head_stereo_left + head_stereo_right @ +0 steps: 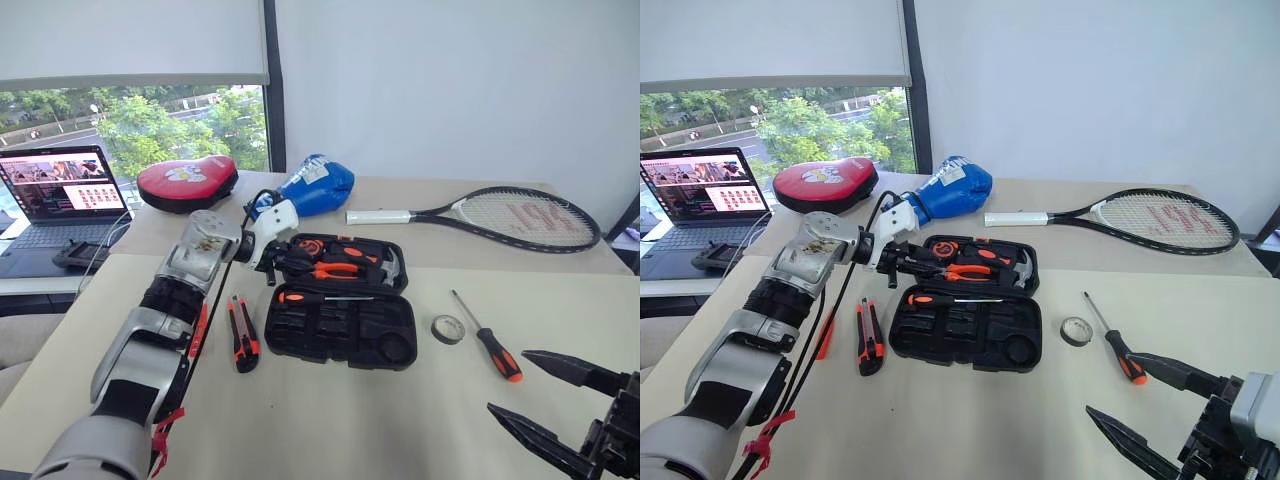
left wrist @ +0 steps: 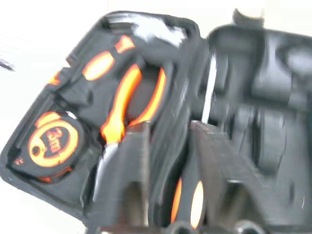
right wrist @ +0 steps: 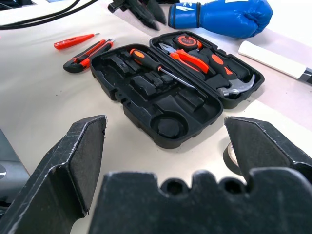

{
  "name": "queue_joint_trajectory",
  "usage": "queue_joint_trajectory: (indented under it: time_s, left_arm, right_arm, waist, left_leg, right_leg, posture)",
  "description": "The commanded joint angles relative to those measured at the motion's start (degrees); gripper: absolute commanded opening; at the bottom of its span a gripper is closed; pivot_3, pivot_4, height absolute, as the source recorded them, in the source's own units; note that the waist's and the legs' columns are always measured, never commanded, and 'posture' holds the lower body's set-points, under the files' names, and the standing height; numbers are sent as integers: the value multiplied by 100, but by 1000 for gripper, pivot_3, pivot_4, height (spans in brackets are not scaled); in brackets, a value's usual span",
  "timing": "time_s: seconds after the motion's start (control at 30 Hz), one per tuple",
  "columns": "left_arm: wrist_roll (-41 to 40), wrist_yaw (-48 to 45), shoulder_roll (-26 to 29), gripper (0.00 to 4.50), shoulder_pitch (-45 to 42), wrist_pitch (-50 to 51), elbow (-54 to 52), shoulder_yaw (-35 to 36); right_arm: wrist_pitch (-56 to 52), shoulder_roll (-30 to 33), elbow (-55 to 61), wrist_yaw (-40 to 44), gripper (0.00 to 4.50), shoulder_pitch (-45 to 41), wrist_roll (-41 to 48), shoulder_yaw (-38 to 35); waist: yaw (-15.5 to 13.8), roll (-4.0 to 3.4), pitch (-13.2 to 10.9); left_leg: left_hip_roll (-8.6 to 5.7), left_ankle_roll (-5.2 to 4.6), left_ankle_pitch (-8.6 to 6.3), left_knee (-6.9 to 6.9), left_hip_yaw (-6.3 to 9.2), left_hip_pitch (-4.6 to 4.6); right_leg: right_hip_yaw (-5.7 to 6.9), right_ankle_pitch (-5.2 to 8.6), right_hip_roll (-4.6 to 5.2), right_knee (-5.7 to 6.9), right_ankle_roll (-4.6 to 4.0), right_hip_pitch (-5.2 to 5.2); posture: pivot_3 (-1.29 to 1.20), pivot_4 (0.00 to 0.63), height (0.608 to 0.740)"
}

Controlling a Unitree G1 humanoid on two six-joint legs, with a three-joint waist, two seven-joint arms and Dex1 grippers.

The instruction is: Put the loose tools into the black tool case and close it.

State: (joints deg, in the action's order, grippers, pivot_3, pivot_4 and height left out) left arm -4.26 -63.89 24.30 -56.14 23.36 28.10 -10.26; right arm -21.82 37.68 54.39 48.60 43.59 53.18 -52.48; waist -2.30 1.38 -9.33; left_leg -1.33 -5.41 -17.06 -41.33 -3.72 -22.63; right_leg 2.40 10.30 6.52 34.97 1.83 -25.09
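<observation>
the black moulded plastic tool case (image 1: 340, 310) lies open mid-table, one orange-handled screwdriver (image 3: 158, 67) already slotted. the left gripper (image 1: 272, 262) hovers at its left edge, jaws narrow and empty. the utility knife (image 1: 243, 334), tape roll (image 1: 448, 329) and second screwdriver (image 1: 487, 338) await; the right gripper (image 1: 545, 395) gapes wide, ready.

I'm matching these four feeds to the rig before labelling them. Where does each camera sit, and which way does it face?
Left eye view: on the head, looking forward and down over the table; left arm and left gripper above the open black tool case.
Right eye view: the head's other eye, same scene; right gripper low, jaws wide.
Left wrist view: along that gripper's fingers into the case.
Right wrist view: between open fingers, toward the case.
All four share the case.
</observation>
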Motion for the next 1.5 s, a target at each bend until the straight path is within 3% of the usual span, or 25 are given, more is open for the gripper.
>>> queue_joint_trajectory:
  time_s: [0.03,0.13,0.4,0.53,0.77,0.83,0.87,0.93,1.03,1.17,1.33,1.43,1.5]
  left_arm:
    - [-184,1326,-550,40,802,732,-1060,421]
    - [-53,2109,-894,40,1399,1058,-1603,482]
    - [739,1950,-310,40,2082,742,-1555,-736]
    - [1196,1733,29,40,1881,-331,-860,-1210]
    - [1736,1864,236,40,1451,-2201,268,-1473]
    - [1605,1820,210,40,1468,-2479,410,-1327]
    - [1016,1675,22,40,1531,-2433,181,-919]
    - [-245,1316,-335,40,1619,-1780,-380,-117]
    - [-1517,224,76,40,1733,-259,-1557,308]
    - [-2711,-721,1063,1076,2102,1189,-3209,520]
    - [-3799,-954,1934,3014,2356,2325,-4601,927]
    - [-4148,-734,2156,4285,2495,2631,-5185,1100]
    - [-4292,-562,2183,4445,2516,2778,-5412,1130]
  right_arm:
    - [37,-41,302,-323,4500,-17,154,101]
    - [33,-24,381,-498,4500,-43,112,234]
    - [-499,449,222,-1344,4500,-392,-260,567]
    - [-1041,801,56,-1959,4500,-831,-436,935]
    - [-1470,1083,-100,-2363,4500,-1669,-396,1329]
    - [-1627,1123,-163,-2440,4500,-1829,-334,1406]
    - [-1638,1162,-176,-2393,4500,-1883,-402,1455]
    - [-1732,1232,-238,-2356,4500,-1959,-464,1499]
    - [-2360,1697,-600,-2336,4500,-2049,-499,1557]
    - [-3213,2011,-1613,-2663,4500,-3064,-190,2063]
    - [-4410,2589,-2536,-3260,4500,-4429,-1051,3613]
    - [-4850,2472,-3189,-3097,4500,-5232,-1061,4114]
    - [-4947,2447,-3468,-2973,4500,-5495,-1156,4269]
  waist:
    - [3,4,-2]
    - [2,6,-4]
    - [15,-14,13]
    - [19,-31,57]
    - [11,-53,101]
    - [9,-51,103]
    - [12,-49,104]
    - [24,-49,104]
    - [36,-31,92]
    - [153,-11,80]
    - [144,-21,74]
    - [129,-18,70]
    - [118,-18,69]
  left_leg:
    - [-1,0,0,-2,0,-3]
    - [1,6,2,-6,10,-12]
    - [4,27,2,8,15,40]
    - [9,28,-2,37,10,102]
    - [13,32,-4,46,5,110]
    - [13,32,-3,45,5,114]
    - [15,32,-3,45,5,114]
    - [18,32,-3,45,4,112]
    - [23,34,-2,33,6,52]
    - [24,92,34,9,10,-3]
    - [5,52,10,19,2,9]
    - [3,54,12,17,5,4]
    - [0,53,12,15,4,3]
  right_leg:
    - [-6,-1,2,1,4,-1]
    - [-12,-4,3,1,5,-6]
    - [-13,-8,4,-1,-8,32]
    - [-9,7,8,-17,-27,85]
    - [-6,7,-1,-15,-21,85]
    - [-5,9,2,-15,-19,89]
    - [-6,13,2,-16,-12,90]
    - [-6,13,4,-15,-11,86]
    - [-5,7,2,-6,-19,33]
    - [-3,1,-28,5,-27,-13]
    - [-5,9,-10,-6,-34,-3]
    - [-2,10,-14,-8,-29,-3]
    - [0,8,-15,-8,-26,-2]
  posture:
    - [0,150,740]
    - [0,150,740]
    - [0,150,740]
    - [0,150,740]
    - [0,150,740]
    - [0,150,740]
    - [0,150,740]
    - [0,150,740]
    - [0,150,740]
    - [0,150,740]
    - [0,150,740]
    - [0,150,740]
    - [0,150,740]
